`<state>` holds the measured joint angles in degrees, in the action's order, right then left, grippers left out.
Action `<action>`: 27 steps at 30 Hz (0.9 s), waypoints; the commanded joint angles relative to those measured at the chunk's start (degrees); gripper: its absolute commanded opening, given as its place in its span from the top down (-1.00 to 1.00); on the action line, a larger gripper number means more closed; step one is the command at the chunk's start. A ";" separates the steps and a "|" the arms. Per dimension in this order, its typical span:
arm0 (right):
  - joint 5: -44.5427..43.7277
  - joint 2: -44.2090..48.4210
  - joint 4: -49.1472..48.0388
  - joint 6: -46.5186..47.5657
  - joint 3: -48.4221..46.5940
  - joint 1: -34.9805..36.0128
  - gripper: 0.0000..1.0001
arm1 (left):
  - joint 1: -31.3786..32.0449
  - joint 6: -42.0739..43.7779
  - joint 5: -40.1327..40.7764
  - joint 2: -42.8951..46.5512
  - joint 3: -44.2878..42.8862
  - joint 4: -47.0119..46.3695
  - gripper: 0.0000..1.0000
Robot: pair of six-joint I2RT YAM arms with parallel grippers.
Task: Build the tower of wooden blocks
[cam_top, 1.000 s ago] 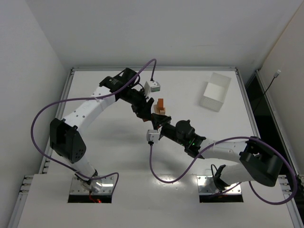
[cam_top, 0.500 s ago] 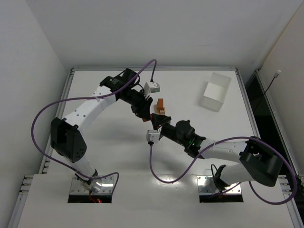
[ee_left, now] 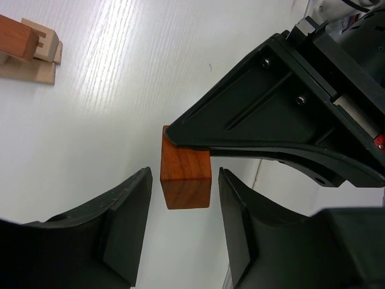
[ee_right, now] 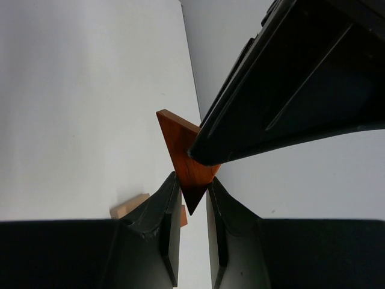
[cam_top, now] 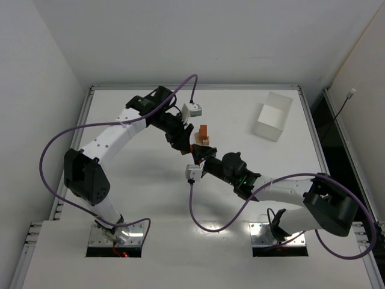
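My right gripper (cam_top: pixel 198 152) is shut on a reddish-orange block (ee_right: pixel 187 164) and holds it above the table; the block also shows in the left wrist view (ee_left: pixel 185 174). My left gripper (cam_top: pixel 183 143) is open, its two fingers (ee_left: pixel 129 211) either side of that block with a gap on each side (ee_left: pixel 183 176). My right gripper's fingers (ee_right: pixel 169 198) pinch the block's lower point (ee_right: pixel 192 180). A small stack (cam_top: pixel 204 135) of pale tan blocks with a reddish-orange piece on top stands just behind both grippers, and also shows in the left wrist view (ee_left: pixel 27 51).
A white rectangular tray (cam_top: pixel 272 115) stands at the back right. A pale tan piece (ee_right: pixel 129 206) of the small stack shows past my right fingers. Purple cables loop from both arms over the table's near half.
Nothing has visibly changed beyond a very slight shift of the left wrist; both grippers stay at the block.
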<state>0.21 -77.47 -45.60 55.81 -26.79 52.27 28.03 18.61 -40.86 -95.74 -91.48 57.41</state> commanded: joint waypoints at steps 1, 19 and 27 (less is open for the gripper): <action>0.67 1.09 -1.59 -0.09 0.33 -0.15 1.00 | -0.52 1.16 -1.68 -0.23 -2.74 0.16 0.11; -0.56 -0.05 -2.38 -0.09 0.42 -0.15 1.00 | -0.52 2.31 -2.20 -1.81 -3.88 1.39 0.22; -0.56 -0.05 -2.38 -0.09 0.42 -0.15 1.00 | -0.52 2.31 -2.20 -1.81 -3.88 1.39 0.24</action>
<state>-0.05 -77.54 -44.93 55.81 -25.23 52.27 28.03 19.33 -41.19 -98.04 -93.17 58.72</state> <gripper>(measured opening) 0.153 0.400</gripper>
